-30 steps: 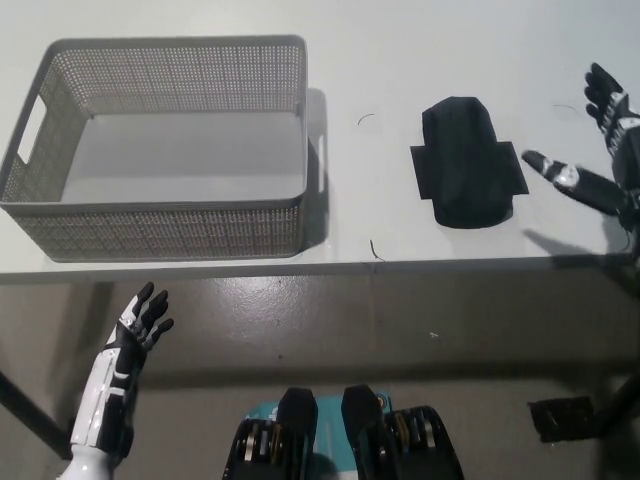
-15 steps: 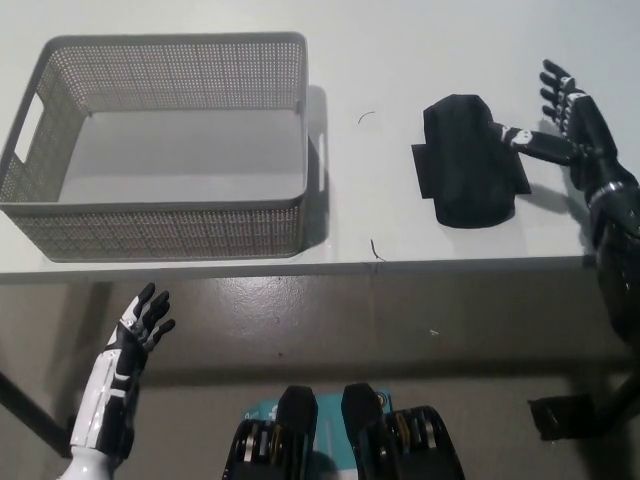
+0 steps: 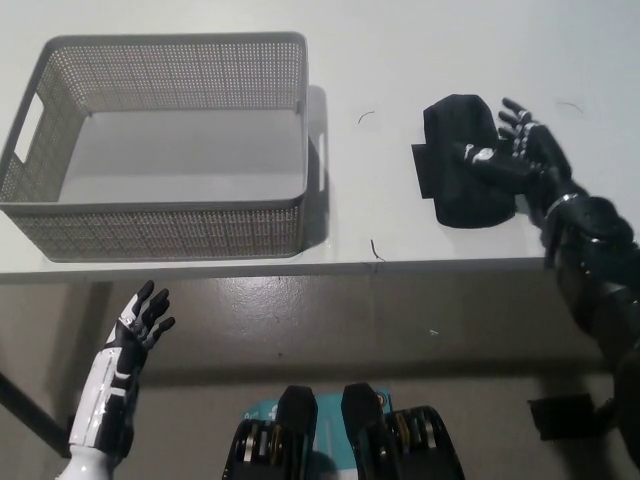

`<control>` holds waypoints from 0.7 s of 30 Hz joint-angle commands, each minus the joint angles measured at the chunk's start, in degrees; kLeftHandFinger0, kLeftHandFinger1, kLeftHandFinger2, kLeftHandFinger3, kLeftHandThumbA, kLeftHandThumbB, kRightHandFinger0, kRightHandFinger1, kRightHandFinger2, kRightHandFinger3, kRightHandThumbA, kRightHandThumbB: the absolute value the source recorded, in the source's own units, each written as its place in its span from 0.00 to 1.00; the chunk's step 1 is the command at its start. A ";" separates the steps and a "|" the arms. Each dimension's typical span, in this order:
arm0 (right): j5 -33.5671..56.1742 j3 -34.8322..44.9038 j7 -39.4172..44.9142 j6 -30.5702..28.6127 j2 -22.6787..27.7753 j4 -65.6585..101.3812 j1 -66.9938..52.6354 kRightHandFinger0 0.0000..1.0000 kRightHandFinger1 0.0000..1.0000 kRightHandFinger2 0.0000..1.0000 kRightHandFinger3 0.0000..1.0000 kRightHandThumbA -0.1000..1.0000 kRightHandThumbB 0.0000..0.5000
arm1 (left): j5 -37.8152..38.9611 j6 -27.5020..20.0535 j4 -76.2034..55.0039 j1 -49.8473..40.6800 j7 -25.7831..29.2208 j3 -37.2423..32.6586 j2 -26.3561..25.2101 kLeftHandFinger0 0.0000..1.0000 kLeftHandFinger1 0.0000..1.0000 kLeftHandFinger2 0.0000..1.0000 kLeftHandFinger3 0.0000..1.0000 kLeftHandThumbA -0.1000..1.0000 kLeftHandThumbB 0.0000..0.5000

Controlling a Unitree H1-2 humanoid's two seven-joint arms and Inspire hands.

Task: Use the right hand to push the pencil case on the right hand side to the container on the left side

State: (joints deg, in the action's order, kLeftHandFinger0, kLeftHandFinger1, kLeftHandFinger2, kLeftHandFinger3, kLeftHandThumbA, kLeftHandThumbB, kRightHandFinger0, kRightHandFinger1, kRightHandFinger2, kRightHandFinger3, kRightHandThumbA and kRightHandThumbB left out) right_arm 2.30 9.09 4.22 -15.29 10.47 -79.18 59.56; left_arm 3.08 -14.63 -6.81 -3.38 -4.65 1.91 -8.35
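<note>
The black right hand's fingers point(image 3: 512, 128) are spread apart and hold nothing; they lie against the right edge of the black pencil case point(image 3: 462, 160), with the thumb reaching across the top of its right half. Black on black makes the exact line of contact hard to read, so the thumb seems to rest on the fabric rather than plainly press it. The right hand point(image 3: 515, 155) sits palm toward the case, and its black forearm runs from the wrist down and to the right, off the desk's front edge toward the picture's lower right corner.

The pencil case lies flat on the white desk point(image 3: 400, 60), in the right half of the surface, with a flap sticking out on its left side. It is well apart from the grey mesh container point(image 3: 160, 235), which stands on the left part of the desk with nothing visible inside and a cut-out handle in its left wall. A bare strip of desk lies between the container's right wall and the case.

The white left hand point(image 3: 140, 322) rests below the desk's front edge at the lower left, fingers loosely apart and empty, over the grey floor point(image 3: 400, 340)
</note>
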 commanded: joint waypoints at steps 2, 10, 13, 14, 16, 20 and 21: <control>2.31 1.06 -0.85 -3.82 -2.36 -0.62 0.58 1.00 1.00 1.00 1.00 1.00 0.48 | 0.95 -0.81 -1.71 0.59 -0.56 0.37 -0.61 1.00 1.00 1.00 1.00 0.98 0.21; 4.20 2.66 0.07 -3.89 -6.47 -0.62 -0.68 1.00 1.00 1.00 1.00 1.00 0.36 | 0.42 -1.72 -1.46 0.80 -0.46 0.48 -0.69 1.00 1.00 1.00 1.00 1.00 0.20; 4.33 2.54 -0.62 -4.82 -8.52 -0.23 -0.27 1.00 1.00 1.00 1.00 1.00 0.36 | 0.35 -1.33 -1.72 0.89 -0.30 0.60 -0.62 1.00 1.00 1.00 1.00 1.00 0.23; 4.59 2.68 -0.66 -5.42 -9.32 -0.08 -0.13 1.00 1.00 1.00 1.00 1.00 0.35 | 0.66 -1.06 -1.83 0.95 -0.39 0.59 -0.61 1.00 1.00 1.00 1.00 1.00 0.23; 5.06 2.88 -0.15 -6.11 -10.15 0.05 0.04 1.00 1.00 1.00 1.00 1.00 0.36 | 0.60 -0.93 -1.91 1.06 -0.38 0.56 -0.55 1.00 1.00 1.00 1.00 1.00 0.24; 6.04 3.42 -0.67 -6.44 -12.85 0.19 0.97 1.00 1.00 1.00 1.00 1.00 0.43 | 0.31 -0.81 -2.04 1.19 -0.28 0.51 -0.45 1.00 1.00 1.00 1.00 1.00 0.24; 5.95 3.29 -0.86 -6.29 -13.02 0.15 1.05 1.00 1.00 1.00 1.00 1.00 0.43 | 0.25 -0.89 -2.05 1.16 -0.28 0.46 -0.39 1.00 1.00 1.00 1.00 1.00 0.24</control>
State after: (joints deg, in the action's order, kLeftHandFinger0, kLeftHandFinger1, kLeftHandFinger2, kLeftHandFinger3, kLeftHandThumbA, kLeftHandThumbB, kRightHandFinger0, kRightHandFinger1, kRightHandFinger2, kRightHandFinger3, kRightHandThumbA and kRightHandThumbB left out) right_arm 6.74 12.21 3.02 -20.88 0.35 -79.37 58.63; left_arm 3.31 -14.64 -6.83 -3.00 -4.66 2.21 -8.35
